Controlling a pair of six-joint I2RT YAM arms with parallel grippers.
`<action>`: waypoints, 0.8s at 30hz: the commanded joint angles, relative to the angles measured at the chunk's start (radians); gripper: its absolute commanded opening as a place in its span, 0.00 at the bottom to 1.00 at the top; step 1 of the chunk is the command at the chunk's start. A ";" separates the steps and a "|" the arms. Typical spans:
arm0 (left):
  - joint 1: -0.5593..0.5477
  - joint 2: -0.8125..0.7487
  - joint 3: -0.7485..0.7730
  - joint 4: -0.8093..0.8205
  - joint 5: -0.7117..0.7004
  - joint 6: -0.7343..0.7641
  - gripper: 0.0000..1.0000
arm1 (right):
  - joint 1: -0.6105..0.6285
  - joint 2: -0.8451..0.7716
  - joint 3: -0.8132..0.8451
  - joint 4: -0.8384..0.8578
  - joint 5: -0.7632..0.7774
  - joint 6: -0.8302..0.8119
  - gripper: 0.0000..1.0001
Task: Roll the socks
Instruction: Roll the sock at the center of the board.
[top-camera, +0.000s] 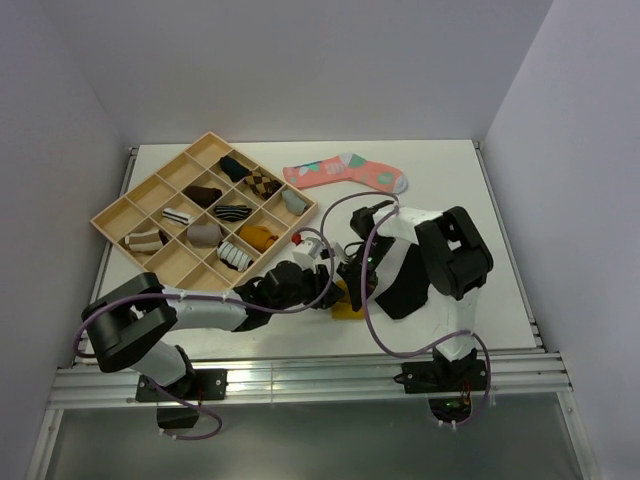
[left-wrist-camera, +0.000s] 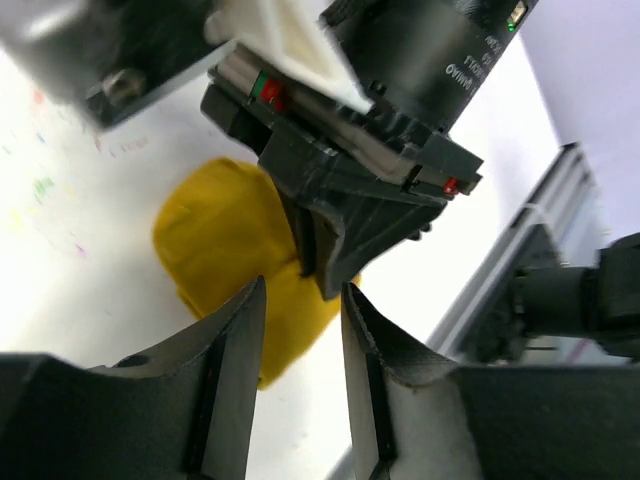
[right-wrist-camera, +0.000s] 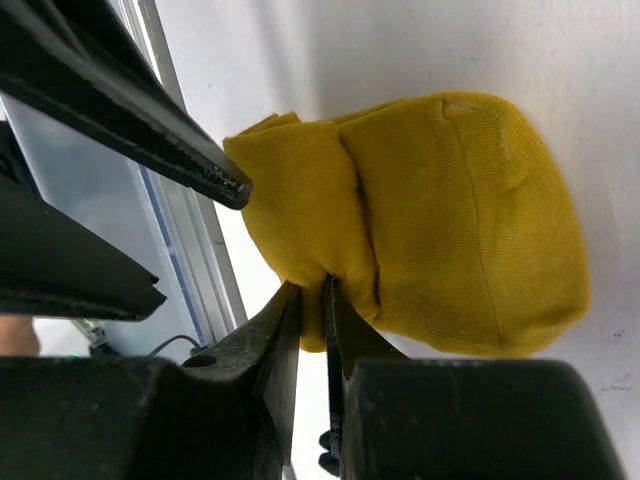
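A: While the right gripper (right-wrist-camera: 312, 287) is clamped on a thin fold of the yellow sock (right-wrist-camera: 450, 220), where does the rest lie?

B: Folded double on the white table (right-wrist-camera: 420, 50), bulk beyond its fingertips and off to one side.

A: Left gripper (left-wrist-camera: 303, 290)?

B: Jaws parted, nothing between them. Sock just ahead of its tips. The right gripper's fingers sit on the sock, close in front.

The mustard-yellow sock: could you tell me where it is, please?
In the top view the yellow sock lies by the table's front edge, between the left hand and the right hand, which pinches it.
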 joint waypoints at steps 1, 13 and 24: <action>-0.009 -0.013 0.025 -0.047 -0.029 0.197 0.42 | -0.003 0.056 0.003 0.077 0.196 0.019 0.14; -0.015 0.128 0.011 0.194 0.103 0.248 0.48 | -0.002 0.116 0.054 0.054 0.220 0.073 0.13; -0.021 0.172 0.017 0.192 0.193 0.263 0.50 | -0.002 0.139 0.084 0.025 0.236 0.099 0.13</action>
